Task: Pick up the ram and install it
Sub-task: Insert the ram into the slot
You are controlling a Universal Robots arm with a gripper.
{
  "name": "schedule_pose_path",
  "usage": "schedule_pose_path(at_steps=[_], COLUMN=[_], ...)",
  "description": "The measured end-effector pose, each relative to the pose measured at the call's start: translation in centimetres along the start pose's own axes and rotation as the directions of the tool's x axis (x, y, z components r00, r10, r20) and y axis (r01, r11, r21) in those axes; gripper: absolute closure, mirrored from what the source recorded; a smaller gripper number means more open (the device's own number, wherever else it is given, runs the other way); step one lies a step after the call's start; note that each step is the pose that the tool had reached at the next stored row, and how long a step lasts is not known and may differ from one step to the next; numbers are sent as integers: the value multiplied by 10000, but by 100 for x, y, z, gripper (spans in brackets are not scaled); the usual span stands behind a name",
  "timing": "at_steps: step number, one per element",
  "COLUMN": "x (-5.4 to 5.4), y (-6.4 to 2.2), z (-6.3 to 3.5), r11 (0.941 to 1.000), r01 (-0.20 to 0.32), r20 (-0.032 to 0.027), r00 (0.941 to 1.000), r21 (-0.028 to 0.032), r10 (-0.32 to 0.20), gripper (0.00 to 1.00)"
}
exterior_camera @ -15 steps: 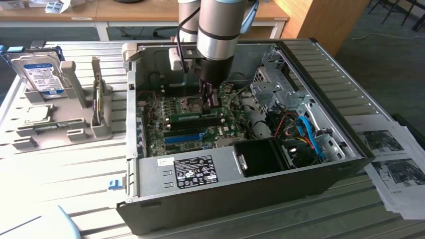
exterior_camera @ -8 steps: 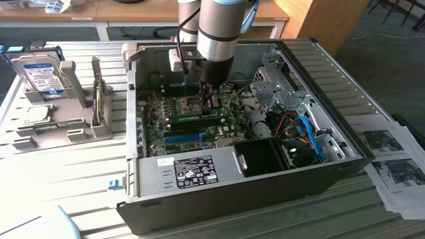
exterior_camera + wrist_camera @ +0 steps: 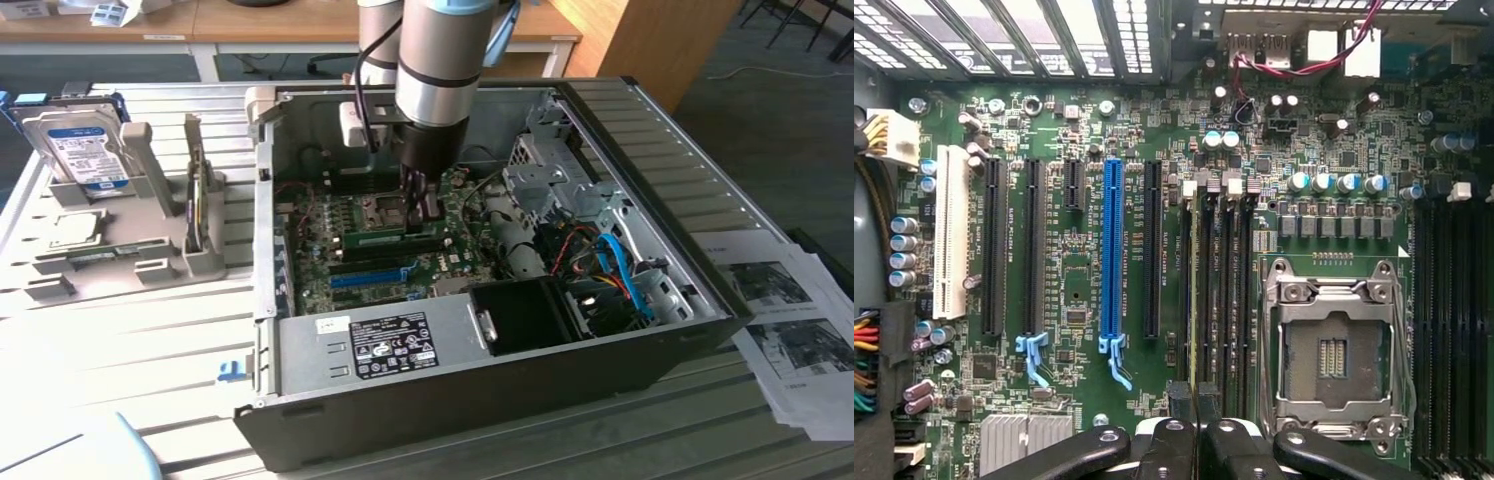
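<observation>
The ram (image 3: 378, 238) is a thin green stick standing on edge along a memory slot on the motherboard, inside the open computer case (image 3: 694, 180). My gripper (image 3: 426, 212) reaches straight down into the case and is shut on the ram near one end. In the wrist view the ram (image 3: 1194, 290) shows edge-on as a thin greenish line running away from between my closed black fingertips, with the gripper (image 3: 1196, 400) pressed together over it. It lies among the dark memory slots, between the bright-blue slot (image 3: 1113, 250) and the metal processor socket (image 3: 1334, 350).
A silver hard drive (image 3: 83, 150) with a blue-white label stands in a grey holder (image 3: 120, 255) at the exterior view's left. The power supply (image 3: 387, 340), a black fan shroud (image 3: 527, 315) and blue cables (image 3: 621, 265) crowd the case. Printed sheets (image 3: 787, 330) lie at the right.
</observation>
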State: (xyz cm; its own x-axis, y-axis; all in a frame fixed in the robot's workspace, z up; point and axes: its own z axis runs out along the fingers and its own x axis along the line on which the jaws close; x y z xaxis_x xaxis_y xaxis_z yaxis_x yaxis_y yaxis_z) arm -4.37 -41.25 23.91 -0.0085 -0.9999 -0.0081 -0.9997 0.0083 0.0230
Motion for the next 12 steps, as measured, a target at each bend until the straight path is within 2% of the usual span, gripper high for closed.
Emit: schedule_pose_path(at_steps=[12], x=[1], y=[-10], z=[6], r11=[10000], r01=[-1], r20=[0], r00=[10000], r21=[0], r10=[1], gripper=[89])
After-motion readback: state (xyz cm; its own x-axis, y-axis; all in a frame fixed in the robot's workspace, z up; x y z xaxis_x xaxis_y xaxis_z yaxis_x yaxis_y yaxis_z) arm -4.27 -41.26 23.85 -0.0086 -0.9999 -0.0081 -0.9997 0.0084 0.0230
